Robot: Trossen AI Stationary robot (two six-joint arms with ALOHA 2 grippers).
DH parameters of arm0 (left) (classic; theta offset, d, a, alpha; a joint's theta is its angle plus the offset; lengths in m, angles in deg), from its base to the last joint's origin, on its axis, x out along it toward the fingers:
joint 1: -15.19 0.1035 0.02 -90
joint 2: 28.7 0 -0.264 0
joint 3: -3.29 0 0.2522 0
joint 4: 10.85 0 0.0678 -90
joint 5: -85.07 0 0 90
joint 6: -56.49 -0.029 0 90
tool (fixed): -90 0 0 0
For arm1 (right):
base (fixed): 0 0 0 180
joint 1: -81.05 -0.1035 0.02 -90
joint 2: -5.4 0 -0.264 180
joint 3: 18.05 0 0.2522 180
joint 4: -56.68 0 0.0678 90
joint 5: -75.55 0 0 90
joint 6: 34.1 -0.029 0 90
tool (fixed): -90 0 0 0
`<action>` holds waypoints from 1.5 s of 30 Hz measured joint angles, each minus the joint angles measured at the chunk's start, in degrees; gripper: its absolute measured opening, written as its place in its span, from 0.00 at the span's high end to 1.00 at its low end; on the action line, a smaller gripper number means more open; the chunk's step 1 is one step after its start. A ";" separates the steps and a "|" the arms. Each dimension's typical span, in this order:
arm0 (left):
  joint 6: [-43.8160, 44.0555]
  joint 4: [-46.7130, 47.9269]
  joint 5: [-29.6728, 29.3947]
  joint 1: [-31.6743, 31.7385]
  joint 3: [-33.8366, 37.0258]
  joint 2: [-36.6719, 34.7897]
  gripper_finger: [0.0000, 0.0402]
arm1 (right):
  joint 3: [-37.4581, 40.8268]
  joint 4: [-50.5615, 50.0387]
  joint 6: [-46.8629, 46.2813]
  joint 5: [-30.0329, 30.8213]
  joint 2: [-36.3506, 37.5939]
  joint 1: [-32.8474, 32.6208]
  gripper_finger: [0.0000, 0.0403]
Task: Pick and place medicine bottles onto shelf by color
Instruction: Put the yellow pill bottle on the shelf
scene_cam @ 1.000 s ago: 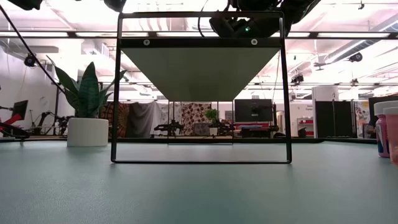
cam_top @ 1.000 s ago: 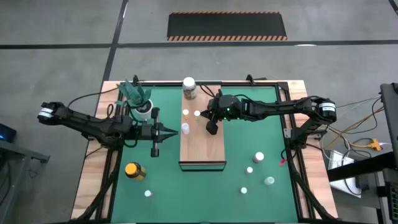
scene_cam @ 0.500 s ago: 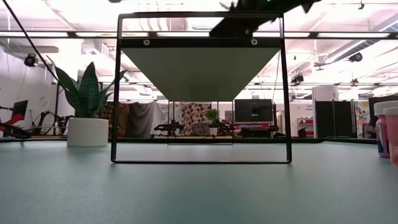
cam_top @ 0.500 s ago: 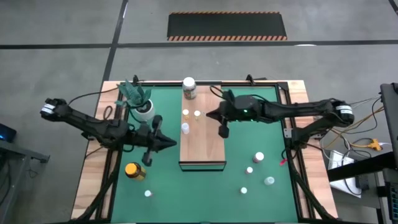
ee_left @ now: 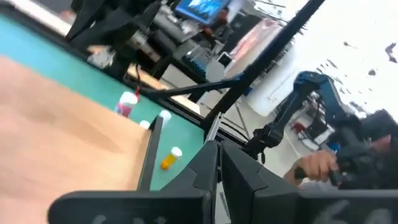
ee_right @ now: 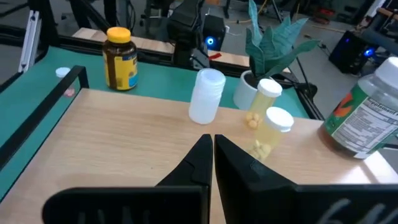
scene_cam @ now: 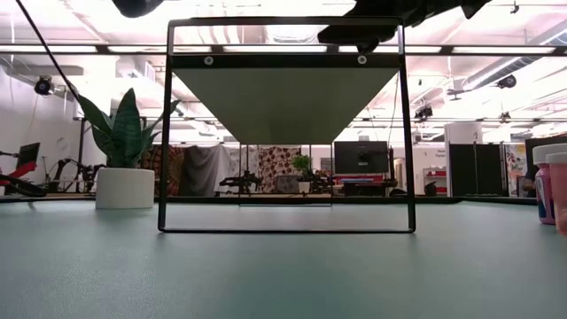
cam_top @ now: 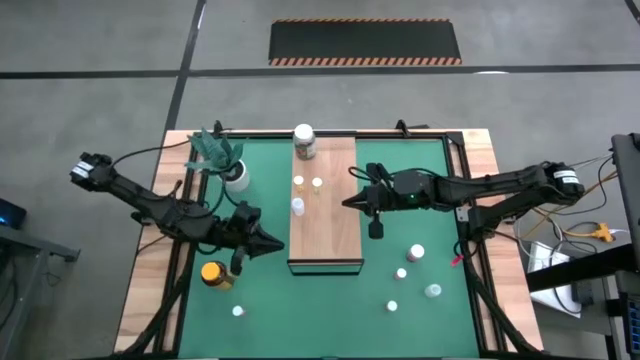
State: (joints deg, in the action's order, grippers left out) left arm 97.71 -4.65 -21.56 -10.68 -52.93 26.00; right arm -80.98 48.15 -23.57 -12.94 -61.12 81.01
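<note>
Shelf, the long light-brown wooden board with a dark front edge [cam_top: 325, 200], sits mid-table on the green mat [cam_top: 420, 300] and already carries four bottles at its far end: a large white-lidded jar with a printed label [cam_top: 304, 141], a frosted white-capped bottle [cam_top: 297, 206] and two small clear white-capped bottles of yellow pills [cam_top: 299, 182] [cam_top: 317, 184]. Large amber jar with a yellow lid [cam_top: 216, 273] stands on the mat off the shelf's left front corner; a cluster of tiny white-capped bottles [cam_top: 405, 270] lies on the mat right of the shelf, one more tiny white-capped bottle [cam_top: 237, 311] near the front left. White pot with a green plant [cam_top: 228, 170] is back left, not part of the job. Left gripper [cam_top: 268, 243] hangs just left of the shelf, fingers closed and empty, close to the amber jar. Right gripper [cam_top: 372, 222] hangs off the shelf's right edge, fingers pressed together with nothing between them, per the right wrist view [ee_right: 208, 149]. My read: between picks, both arms free, sorting roughly half done. Next move needs a gripper to open, drop over a loose bottle, amber jar for the left or the right-side cluster for the right, then close on it upright. Small bottles sit near each other, so the approach needs clean clearance.
</note>
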 joint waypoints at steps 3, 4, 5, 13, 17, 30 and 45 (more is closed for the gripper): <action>7.73 5.73 -2.72 -0.95 -1.11 0.41 0.99 | 0.07 0.12 0.66 0.02 0.21 0.02 0.98; 11.55 8.48 -3.29 -1.34 -1.62 0.58 0.99 | 0.09 0.16 0.86 0.04 0.22 0.02 0.98; 16.26 12.09 -3.39 -1.84 -2.24 0.81 0.99 | 0.09 0.17 1.00 0.04 0.31 0.02 0.98; 56.17 54.26 2.73 -10.99 -14.57 5.73 1.00 | 0.11 -0.29 1.00 0.00 0.06 0.02 0.98; 66.73 72.86 7.65 -13.11 -20.72 10.80 1.00 | 0.11 -0.22 1.57 0.00 0.04 0.04 0.98; 70.76 80.03 21.88 -14.98 -22.40 22.98 1.00 | 0.11 -0.24 3.54 0.02 0.02 0.33 0.98; 74.00 80.08 23.89 -19.25 -23.15 22.33 0.57 | 0.11 -0.48 2.97 0.02 0.00 0.33 0.98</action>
State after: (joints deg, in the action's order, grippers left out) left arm 171.71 75.43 2.33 -29.93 -76.08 48.33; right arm -80.87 47.67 -20.60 -12.91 -61.12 81.34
